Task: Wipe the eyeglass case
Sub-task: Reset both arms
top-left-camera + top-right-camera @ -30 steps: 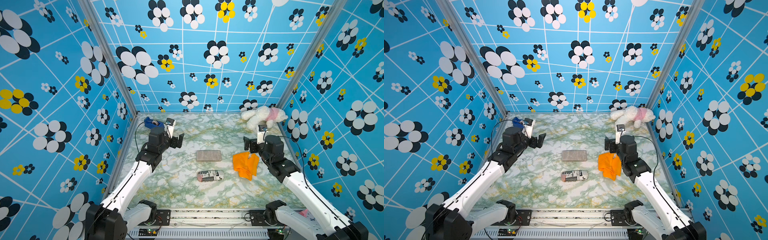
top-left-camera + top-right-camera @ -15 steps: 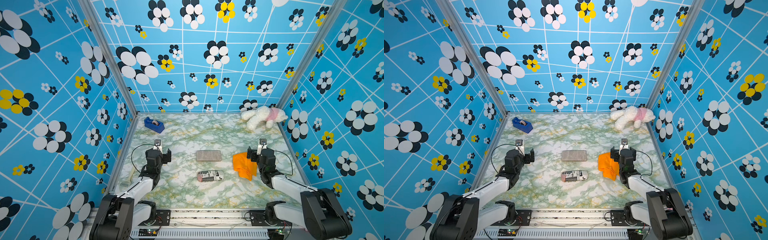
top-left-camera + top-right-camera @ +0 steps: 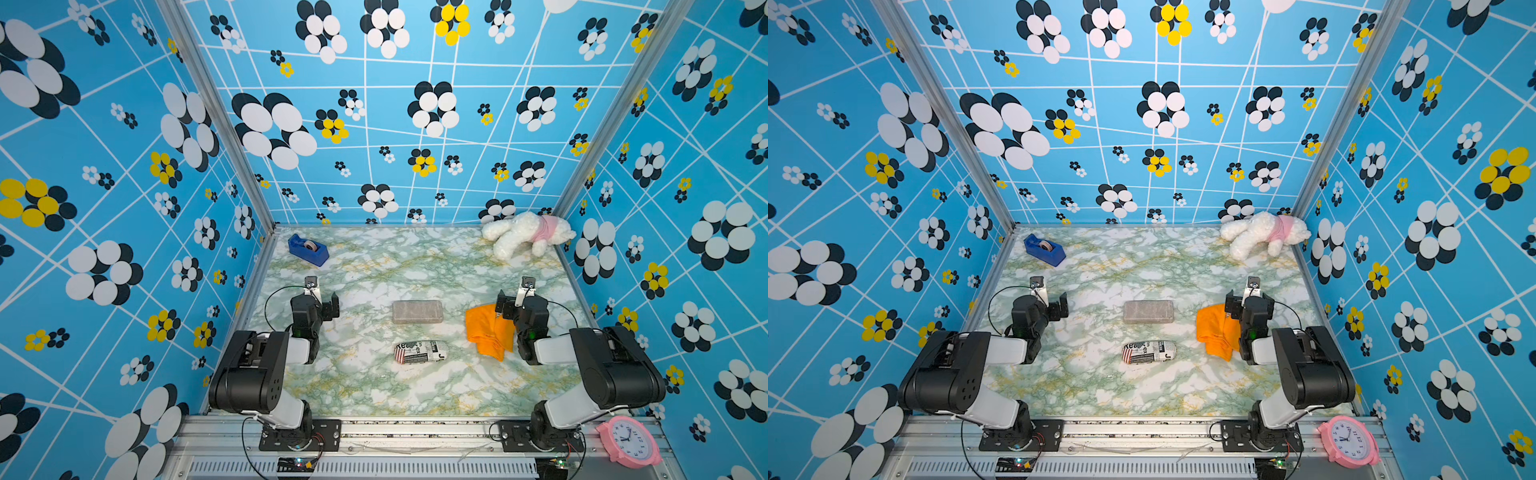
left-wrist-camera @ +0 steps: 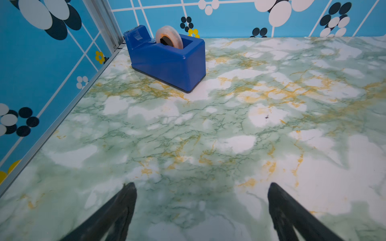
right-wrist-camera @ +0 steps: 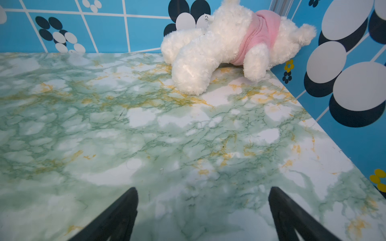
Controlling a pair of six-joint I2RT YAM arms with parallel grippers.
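Well, left gripper (image 4: 201, 184) and right gripper (image 5: 202, 188) gape wide, empty.
I'd pinch the limp orange cloth (image 3: 486, 332) by an edge; eyeglass case (image 3: 420, 352) looks rigid, slick.

A blue plastic tape dispenser (image 4: 167, 60) stands on a green-veined marble-patterned tabletop (image 4: 208, 135) near blue flowered walls (image 4: 41, 68); the left gripper (image 4: 201, 184) is spread wide.

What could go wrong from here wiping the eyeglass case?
1. Two candidates: the grey rectangular case and the newspaper-print rounded case lie close; the wrong one may get wiped.
2. The crumpled orange cloth lies beside the right arm, partly under the open right gripper; reaching it could drag or bunch it.
3. The grey rectangular case lies loose on the marble-pattern table; with the open left gripper away from it, wiping may push it.
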